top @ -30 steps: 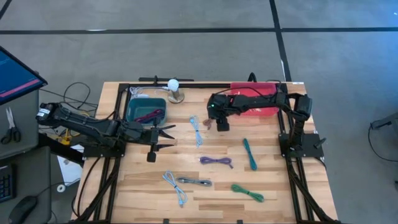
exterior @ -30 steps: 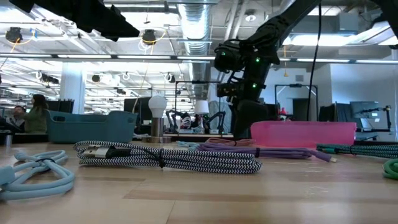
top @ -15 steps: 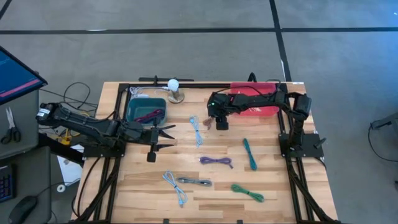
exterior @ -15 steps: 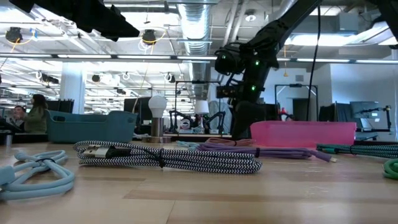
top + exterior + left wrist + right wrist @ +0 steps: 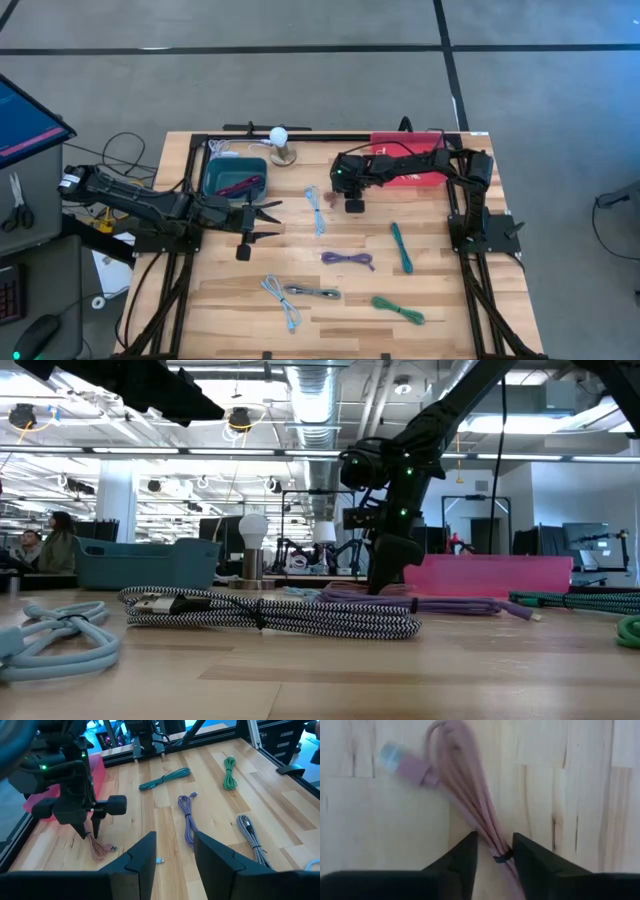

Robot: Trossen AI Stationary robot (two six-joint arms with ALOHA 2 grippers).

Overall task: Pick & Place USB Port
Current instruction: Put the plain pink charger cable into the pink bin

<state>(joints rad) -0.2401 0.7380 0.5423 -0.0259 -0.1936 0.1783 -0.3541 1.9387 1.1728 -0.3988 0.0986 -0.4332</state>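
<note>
The pink USB cable (image 5: 333,197) lies bundled on the wooden table, held by a black tie (image 5: 502,855), with its plug (image 5: 400,760) free at one end. My right gripper (image 5: 352,203) is down at the table over it and open. Its fingers point down and stand on either side of the bundle (image 5: 495,857), as the left wrist view also shows (image 5: 90,832). My left gripper (image 5: 268,220) waits open above the table's left half, touching nothing. My right gripper comes at the pink cable from above, one finger (image 5: 465,855) on each side of the bundle at the black tie, across the strands. Whether the fingers touch the cable, I cannot tell. The cable lies flat on the table.
A teal bin (image 5: 233,178) with a dark red cable stands far left, and a pink tray (image 5: 410,165) far right. A bulb on a stand (image 5: 280,140) sits at the far edge. Light blue (image 5: 316,210), purple (image 5: 347,259), green (image 5: 402,247) and braided grey (image 5: 312,292) cables lie about.
My right gripper has come down from above the table until its fingers reach the tabletop around the pink cable, drifting slightly toward the table's left. The cable has stayed where it was.
</note>
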